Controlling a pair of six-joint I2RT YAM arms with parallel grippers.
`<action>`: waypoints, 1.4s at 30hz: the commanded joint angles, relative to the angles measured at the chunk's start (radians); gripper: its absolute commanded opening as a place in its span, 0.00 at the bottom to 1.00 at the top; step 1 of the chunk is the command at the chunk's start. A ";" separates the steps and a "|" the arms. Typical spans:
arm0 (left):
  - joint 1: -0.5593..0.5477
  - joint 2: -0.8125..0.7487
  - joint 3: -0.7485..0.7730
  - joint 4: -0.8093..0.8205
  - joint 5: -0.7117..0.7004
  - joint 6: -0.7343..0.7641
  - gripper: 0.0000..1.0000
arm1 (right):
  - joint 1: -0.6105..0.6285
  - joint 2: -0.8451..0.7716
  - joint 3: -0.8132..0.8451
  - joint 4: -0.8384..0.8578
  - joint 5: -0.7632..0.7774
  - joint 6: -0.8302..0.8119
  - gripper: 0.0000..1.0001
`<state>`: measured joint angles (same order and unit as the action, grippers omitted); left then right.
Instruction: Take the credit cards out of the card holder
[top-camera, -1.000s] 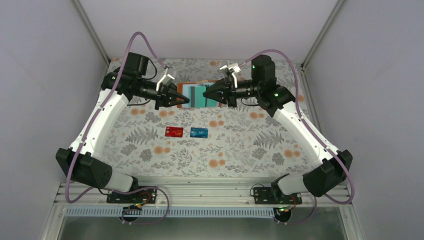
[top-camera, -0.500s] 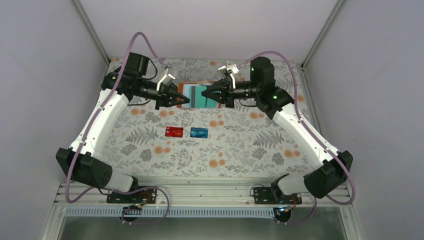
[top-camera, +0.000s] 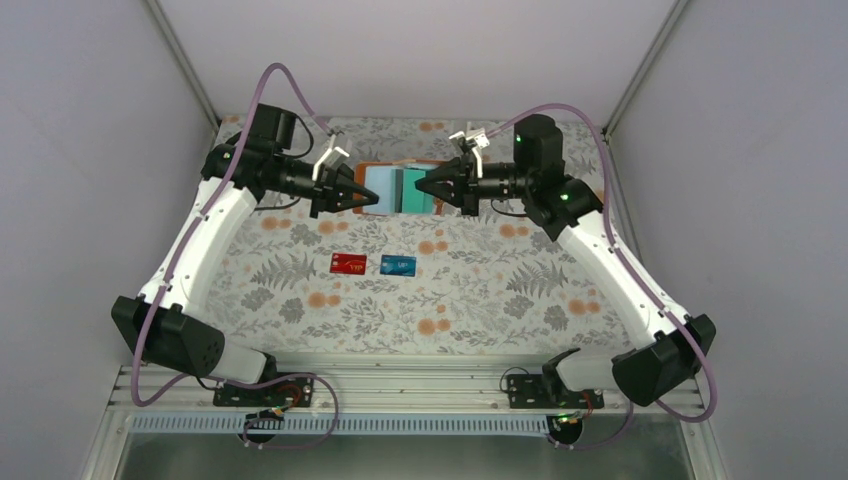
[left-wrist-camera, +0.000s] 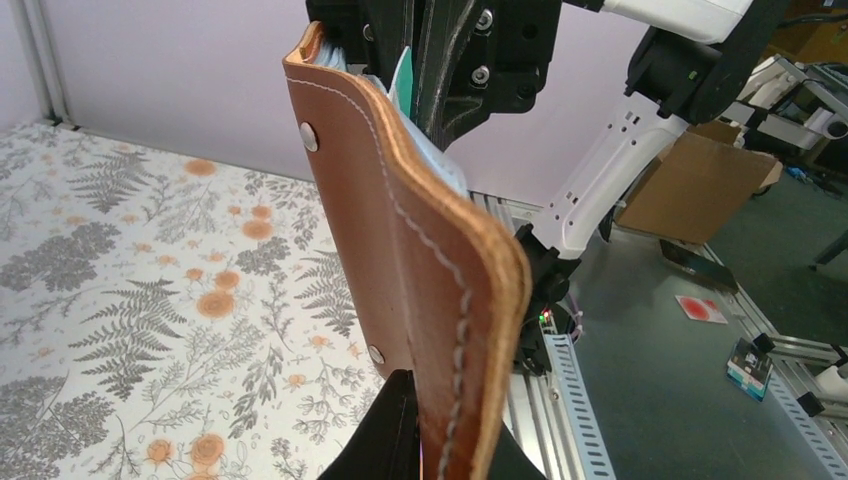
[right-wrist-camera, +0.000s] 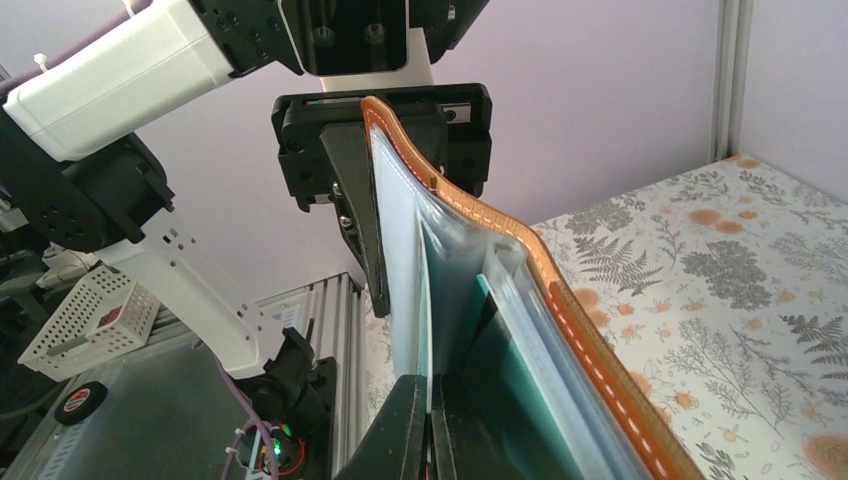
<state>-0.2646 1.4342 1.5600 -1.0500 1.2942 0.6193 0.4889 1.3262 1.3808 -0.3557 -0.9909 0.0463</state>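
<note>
The brown leather card holder (top-camera: 383, 186) hangs open in the air between my two grippers. My left gripper (top-camera: 374, 199) is shut on its leather edge; in the left wrist view the holder (left-wrist-camera: 400, 230) rises from my left gripper (left-wrist-camera: 450, 430). My right gripper (top-camera: 422, 189) is shut on the thin edge of a teal card (top-camera: 412, 190) at the pale grey-blue pockets. In the right wrist view my right gripper (right-wrist-camera: 430, 385) pinches that card edge (right-wrist-camera: 427, 340), and a dark teal surface (right-wrist-camera: 530, 400) sits in the pocket beside it. A red card (top-camera: 348, 263) and a blue card (top-camera: 398, 265) lie flat on the table.
The floral tablecloth (top-camera: 300, 290) covers the table. Grey walls close in the left, right and back sides. The aluminium rail with both arm bases (top-camera: 400, 385) runs along the near edge.
My right gripper has moved a little to the right, away from the left gripper, still pinching the teal card edge. The left arm and the holder have stayed in place.
</note>
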 joint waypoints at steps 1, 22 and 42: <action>0.004 -0.023 0.011 0.020 0.037 -0.001 0.02 | -0.022 -0.021 0.040 -0.053 0.041 -0.034 0.04; 0.265 -0.017 -0.127 0.337 -0.479 -0.413 0.02 | 0.190 0.272 0.039 -0.604 1.419 0.092 0.04; 0.271 -0.016 -0.121 0.322 -0.423 -0.400 0.02 | 0.536 0.617 -0.283 -0.351 1.795 -0.224 0.04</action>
<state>-0.0010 1.4368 1.4338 -0.7372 0.8337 0.2234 1.0019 1.9034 1.1267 -0.7795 0.7540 -0.1062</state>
